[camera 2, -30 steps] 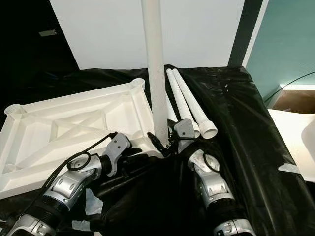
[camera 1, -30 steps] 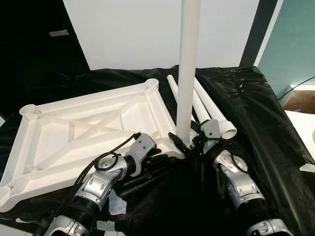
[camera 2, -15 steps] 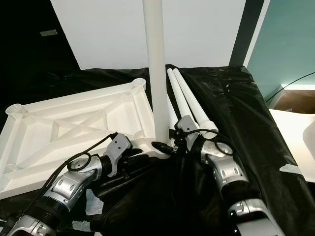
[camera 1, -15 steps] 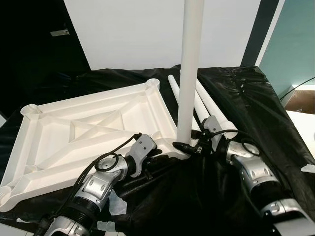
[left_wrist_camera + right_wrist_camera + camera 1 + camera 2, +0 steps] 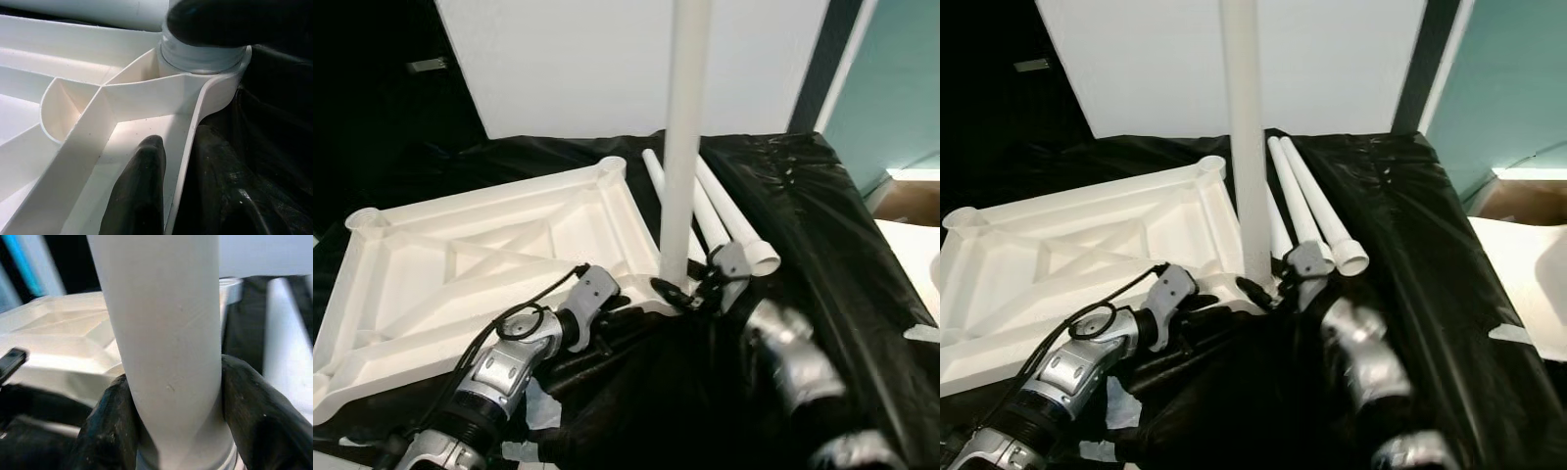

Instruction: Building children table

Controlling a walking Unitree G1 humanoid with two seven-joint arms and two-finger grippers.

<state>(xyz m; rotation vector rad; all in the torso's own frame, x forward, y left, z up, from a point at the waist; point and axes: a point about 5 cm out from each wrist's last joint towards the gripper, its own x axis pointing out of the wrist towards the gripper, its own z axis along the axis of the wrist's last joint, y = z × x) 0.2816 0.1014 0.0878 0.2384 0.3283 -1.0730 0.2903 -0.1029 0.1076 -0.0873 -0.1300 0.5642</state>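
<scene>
Two black fingers of my right gripper (image 5: 171, 406) are clenched around the base of the upright leg (image 5: 685, 137), just above the corner socket (image 5: 203, 58) at the near right corner of the upturned tabletop (image 5: 480, 264). My left gripper (image 5: 178, 196) straddles the tabletop's near rim just left of that socket, one finger inside the tray and one outside, pinching the wall to steady it. To seat the leg well, I judge I should keep it plumb, press straight down while turning at the base, and let the left side hold the tabletop from twisting; the right arm looks blurred, so I would go slowly. Three spare legs (image 5: 724, 211) lie side by side just right of the tabletop, running away from me. Everything rests on a crinkled black plastic sheet (image 5: 813, 196), slippery by the look of it. Beyond stands a white wall (image 5: 578, 69), with a teal one (image 5: 901, 78) to the far right.
</scene>
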